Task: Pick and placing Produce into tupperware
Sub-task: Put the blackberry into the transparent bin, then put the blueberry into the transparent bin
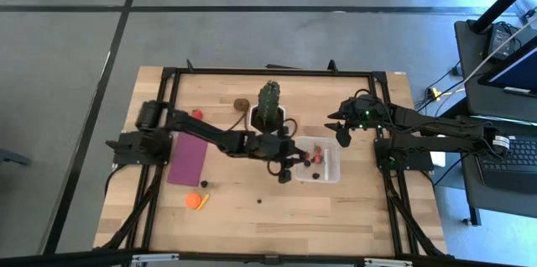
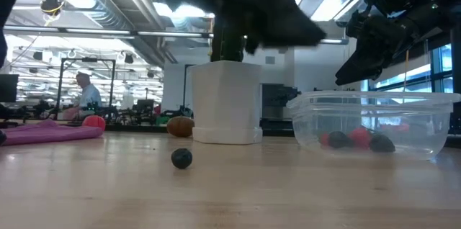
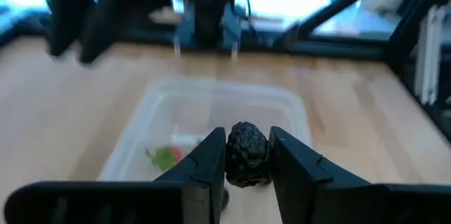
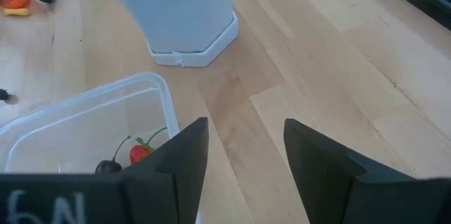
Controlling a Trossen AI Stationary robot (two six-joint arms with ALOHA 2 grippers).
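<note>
The clear tupperware sits right of centre on the table and holds a few red and dark pieces. My left gripper hovers at its left edge, shut on a dark bumpy berry. My right gripper hangs open above the box's far right corner; its wrist view shows the tupperware below the right gripper. Loose produce lies on the wood: an orange piece, dark berries, a red one and a brown oval. My left gripper pinches the dark berry between its two fingers, one on each side of it. The berry is lifted clear of the table, over the tupperware's inside in the wrist view.
A green cactus in a white hexagonal pot stands just far-left of the tupperware, close to both grippers. A flat purple mat lies under the left arm. A black frame borders the table. A person sits far off in the room.
</note>
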